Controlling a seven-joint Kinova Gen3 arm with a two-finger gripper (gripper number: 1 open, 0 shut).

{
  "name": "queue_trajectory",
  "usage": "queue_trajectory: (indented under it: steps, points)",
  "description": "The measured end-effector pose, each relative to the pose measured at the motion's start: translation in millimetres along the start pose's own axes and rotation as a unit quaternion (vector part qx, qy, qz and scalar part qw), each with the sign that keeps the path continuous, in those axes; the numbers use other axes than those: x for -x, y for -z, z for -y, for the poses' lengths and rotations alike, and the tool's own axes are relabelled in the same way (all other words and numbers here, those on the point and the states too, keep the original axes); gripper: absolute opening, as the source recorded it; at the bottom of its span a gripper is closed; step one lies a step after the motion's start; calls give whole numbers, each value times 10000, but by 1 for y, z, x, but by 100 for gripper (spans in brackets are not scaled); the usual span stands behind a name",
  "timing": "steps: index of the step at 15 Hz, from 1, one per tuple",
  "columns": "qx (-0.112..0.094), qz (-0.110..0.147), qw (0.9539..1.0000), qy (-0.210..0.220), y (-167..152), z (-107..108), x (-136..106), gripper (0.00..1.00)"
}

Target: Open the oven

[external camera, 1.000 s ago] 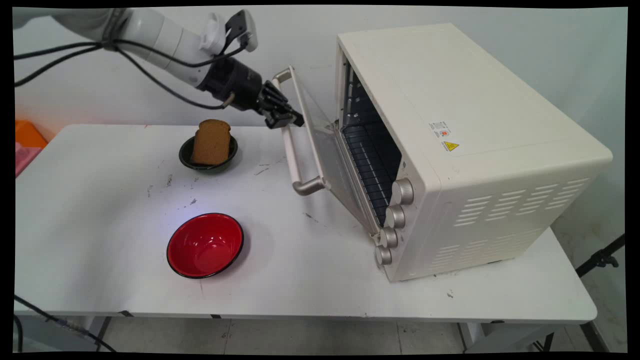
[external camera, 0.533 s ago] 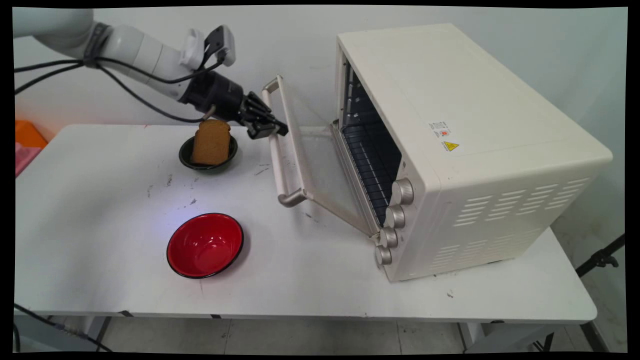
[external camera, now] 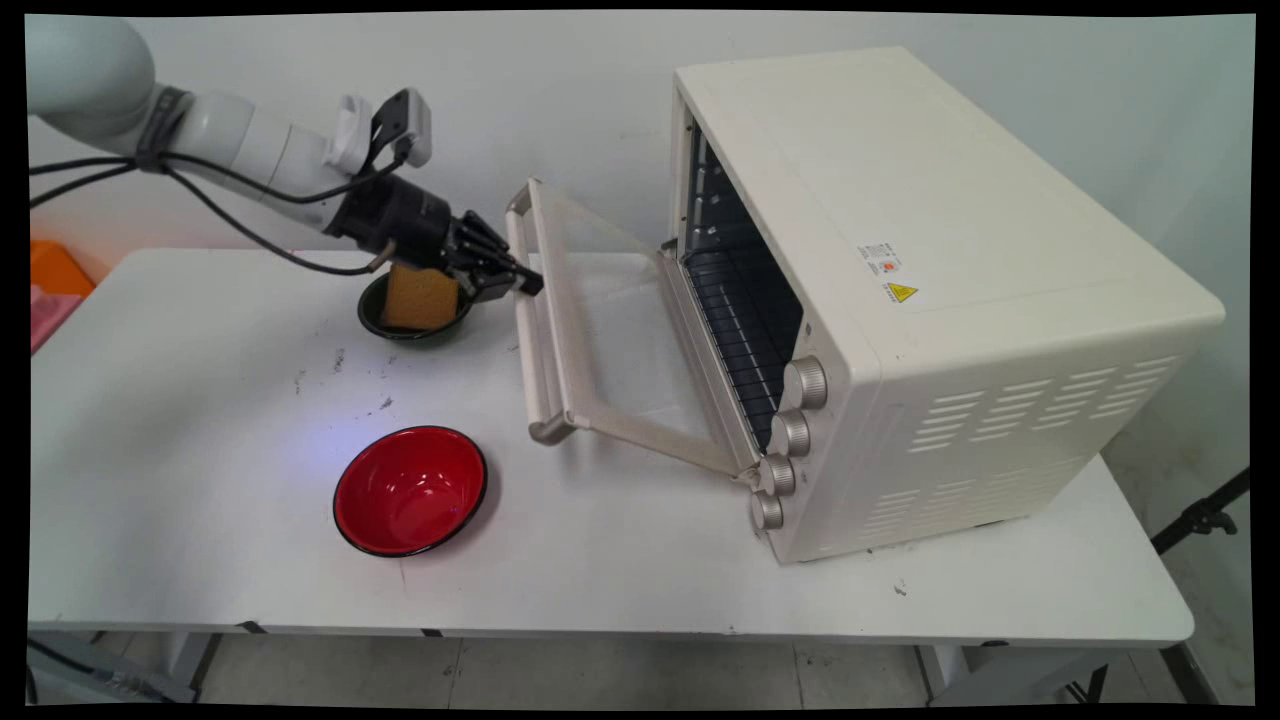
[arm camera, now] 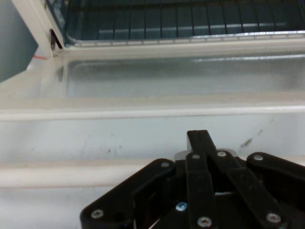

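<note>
The oven stands on the worktop with its door let down about halfway, still tilted and not yet flat. The handle is at the door's free edge, the side farthest from the oven. The inside of the oven shows a rack, and nothing lies on it as far as I can see.

The gripper is at the upper end of the handle, on the side away from the oven. In the hand view its fingers seem pressed together, with nothing between them. The tip lies over the gap between handle and door, probably touching the handle, but I cannot be sure of the contact.

Count: one oven with four knobs down its front. There are two bowls, both in front of the oven beyond the door. The dark bowl is just behind the gripper and holds one bread slice standing upright. The red bowl is nearer to the camera and has nothing in it.
</note>
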Motion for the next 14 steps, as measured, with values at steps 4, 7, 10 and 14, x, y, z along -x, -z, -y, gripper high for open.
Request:
queue_trajectory:
  steps: [4, 7, 10, 14]
  points:
    - [34, 39, 10000, 19, 1, 2, 25, 0]
    - [75, 70, 9999, 11, -3, 3, 38, 0]
    - [116, 93, 9999, 3, -7, 3, 51, 0]
    - [166, 105, 9998, -6, -9, 3, 66, 0]
